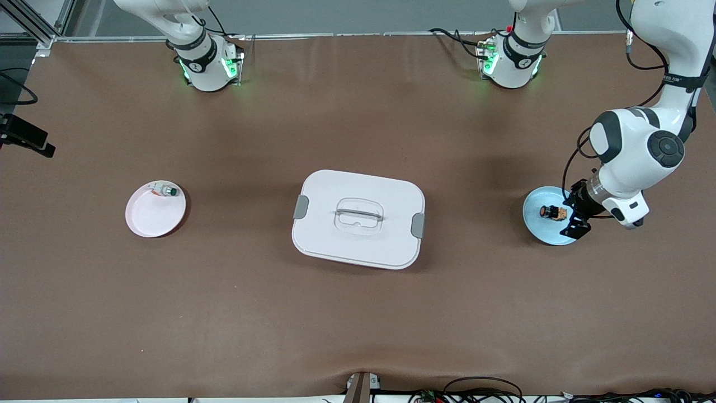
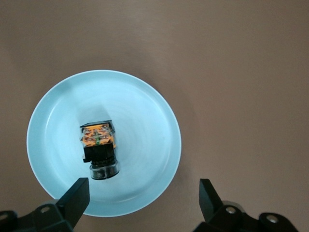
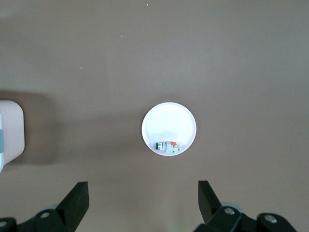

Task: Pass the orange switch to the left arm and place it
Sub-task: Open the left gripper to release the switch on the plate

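Note:
The orange switch (image 1: 552, 212) lies on its side in a light blue plate (image 1: 535, 226) at the left arm's end of the table. In the left wrist view the switch (image 2: 100, 150) shows its orange end and black body on the plate (image 2: 145, 111). My left gripper (image 1: 576, 216) hangs low over the plate's rim beside the switch, open and empty (image 2: 143, 189). My right gripper (image 3: 143, 192) is open and empty, high above the table near the pink plate (image 3: 169, 121); its fingers show at the left edge of the front view. The white box (image 1: 335, 193) stands mid-table between the two plates.
The pink plate (image 1: 154, 218) at the right arm's end holds a small white-silver part with a green tip (image 1: 166, 191), which also shows in the right wrist view (image 3: 166, 145). A corner of the box (image 3: 9, 130) shows there too. Cables lie along the table's near edge.

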Controlling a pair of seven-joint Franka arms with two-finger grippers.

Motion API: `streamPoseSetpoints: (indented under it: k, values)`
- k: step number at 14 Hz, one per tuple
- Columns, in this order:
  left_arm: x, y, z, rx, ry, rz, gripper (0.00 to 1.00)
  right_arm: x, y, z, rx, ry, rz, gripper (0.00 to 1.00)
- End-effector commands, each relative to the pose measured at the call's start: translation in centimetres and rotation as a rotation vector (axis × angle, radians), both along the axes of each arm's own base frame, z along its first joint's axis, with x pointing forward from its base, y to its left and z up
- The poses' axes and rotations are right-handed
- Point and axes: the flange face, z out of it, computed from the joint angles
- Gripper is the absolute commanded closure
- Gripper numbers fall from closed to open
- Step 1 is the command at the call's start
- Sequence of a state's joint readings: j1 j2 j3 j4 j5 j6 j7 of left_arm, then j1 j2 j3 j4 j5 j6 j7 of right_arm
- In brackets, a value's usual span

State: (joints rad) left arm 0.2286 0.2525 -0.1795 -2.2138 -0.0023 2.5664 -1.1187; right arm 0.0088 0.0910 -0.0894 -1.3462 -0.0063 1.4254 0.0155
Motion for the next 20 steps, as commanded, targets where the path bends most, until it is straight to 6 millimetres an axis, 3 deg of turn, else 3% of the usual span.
streamPoseSetpoints:
  k: [1,12,17,20]
  values:
    - [-0.8,-1.0,1.1,0.010,0.010,-0.204,0.00,-1.1,-0.3,0.3,-0.007,-0.028,-0.015,0.00]
    - [-0.3,-3.4,3.8,0.043,-0.091,-0.813,0.00,-1.5,-1.0,0.4,0.033,-0.025,-0.038,0.00]
    - [1.9,-4.2,7.1,0.202,-0.116,-1.022,0.00,-1.5,-0.7,0.3,0.055,-0.017,-0.030,0.00]
    - [2.7,-4.1,9.4,0.224,-0.142,-1.020,0.00,-1.6,-0.8,0.3,0.061,-0.008,-0.031,0.00]
